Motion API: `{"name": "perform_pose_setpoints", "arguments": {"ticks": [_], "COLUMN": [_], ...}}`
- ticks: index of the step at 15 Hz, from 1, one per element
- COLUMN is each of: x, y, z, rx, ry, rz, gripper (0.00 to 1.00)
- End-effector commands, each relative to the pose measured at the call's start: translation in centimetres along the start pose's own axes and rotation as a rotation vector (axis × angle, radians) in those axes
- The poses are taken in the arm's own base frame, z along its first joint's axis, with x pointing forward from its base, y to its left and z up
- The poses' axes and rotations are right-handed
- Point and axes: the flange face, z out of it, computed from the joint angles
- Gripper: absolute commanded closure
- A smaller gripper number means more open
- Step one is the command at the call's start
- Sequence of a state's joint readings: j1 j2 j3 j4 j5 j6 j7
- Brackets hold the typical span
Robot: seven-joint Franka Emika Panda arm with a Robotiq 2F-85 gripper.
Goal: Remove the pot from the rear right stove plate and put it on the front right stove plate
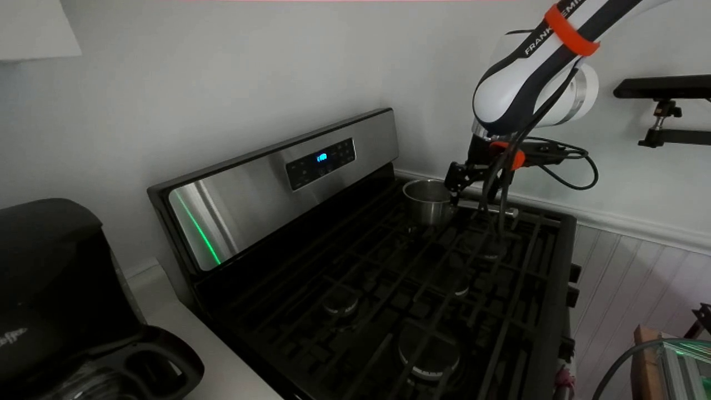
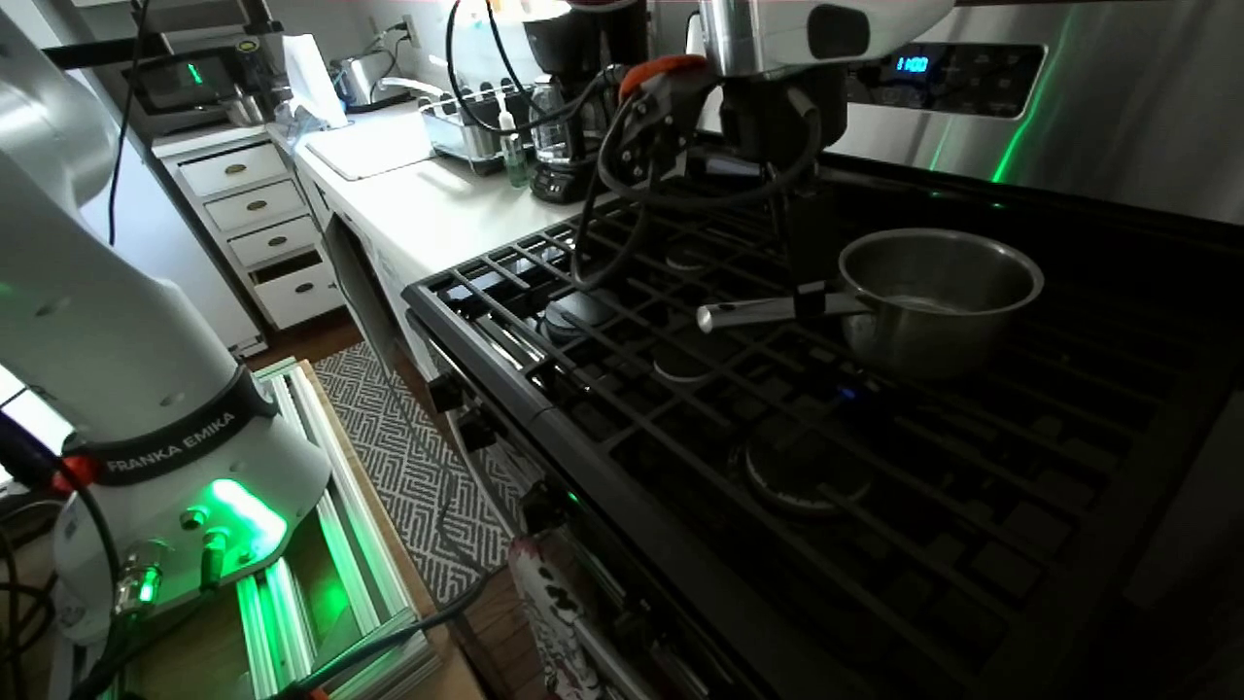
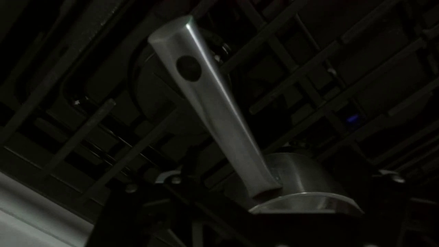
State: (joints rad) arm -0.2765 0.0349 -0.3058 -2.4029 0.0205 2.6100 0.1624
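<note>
The silver pot point(image 1: 429, 203) point(image 2: 938, 297) stands upright on the rear right stove plate point(image 2: 880, 399), mostly covering it. Its straight handle point(image 2: 753, 313) points toward the stove's front. My gripper point(image 1: 458, 191) is low beside the pot, at the handle's base. In an exterior view a dark finger of my gripper point(image 2: 810, 299) overlaps the handle. In the wrist view the fingers of my gripper point(image 3: 274, 154) stand dark and spread, with the handle point(image 3: 219, 113) and pot wall point(image 3: 296, 175) between them. The front right stove plate point(image 2: 807, 472) point(image 1: 489, 250) carries no pot and lies under the handle's end.
The stove's steel back panel point(image 1: 278, 189) rises behind the pot. A wall point(image 1: 439, 83) stands close beyond the stove. More burners point(image 1: 341, 300) lie under the black grates. A coffee maker point(image 1: 50, 278) stands on the counter. A dish rack point(image 2: 476, 126) stands farther off. Cables hang from my wrist.
</note>
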Motion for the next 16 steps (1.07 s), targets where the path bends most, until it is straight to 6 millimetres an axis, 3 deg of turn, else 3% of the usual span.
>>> {"name": "perform_pose_setpoints", "arguments": {"ticks": [1, 4, 5, 7, 14, 16], "x": [1.5, 1.9, 2.1, 2.4, 3.0, 3.1], "y": [0.3, 0.0, -0.1, -0.3, -0.5, -0.7], "z": [0.8, 1.2, 1.2, 1.3, 1.8, 1.9], "rx": [-0.053, -0.064, -0.062, -0.072, -0.098, -0.099], "ry": [-0.033, -0.058, -0.066, -0.078, -0.117, -0.127], "rz": [0.059, 0.045, 0.034, 0.02, -0.042, -0.06], "gripper": [0.0, 0.0, 0.25, 0.34, 0.84, 0.9]}}
